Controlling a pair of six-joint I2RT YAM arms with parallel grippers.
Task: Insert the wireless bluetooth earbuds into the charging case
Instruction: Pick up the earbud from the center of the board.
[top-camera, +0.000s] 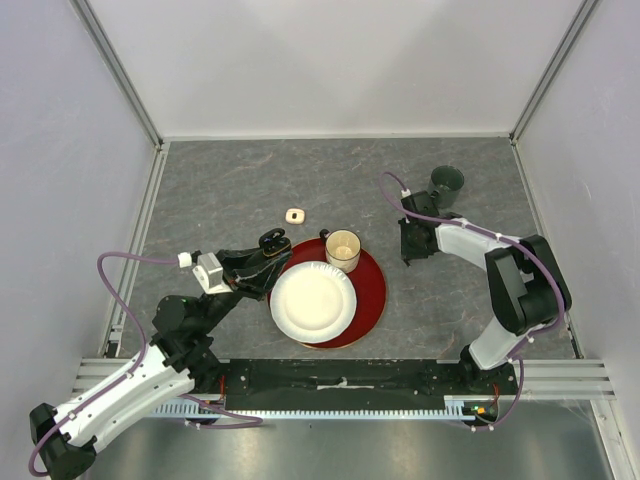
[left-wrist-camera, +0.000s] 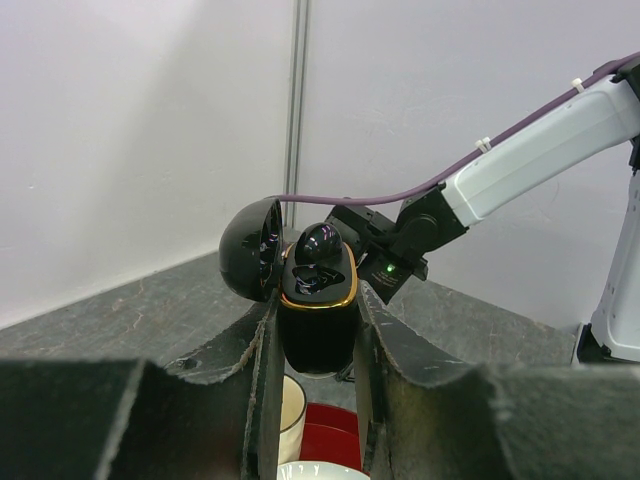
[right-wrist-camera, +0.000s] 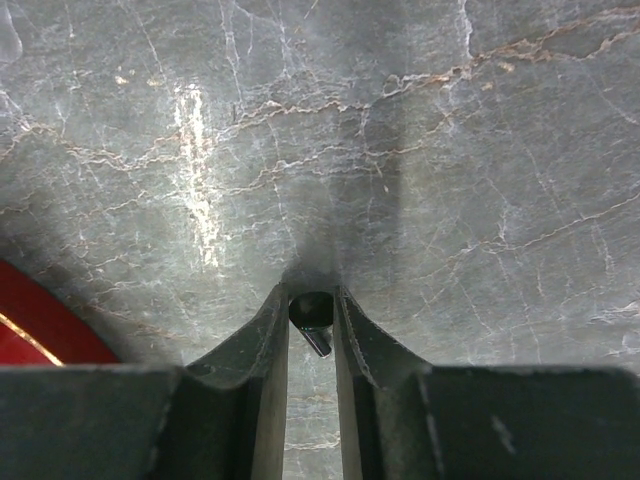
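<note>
Here the left gripper (left-wrist-camera: 317, 335) is clamping the open charging case (left-wrist-camera: 318, 290) upright for loading; the right gripper (right-wrist-camera: 311, 300), nearly closed, is pinching a black earbud (right-wrist-camera: 312, 312) between its fingertips.

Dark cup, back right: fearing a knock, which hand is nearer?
Right. The right hand is just front-left of the dark cup; the left hand sits just left of centre, across the red tray.
</note>
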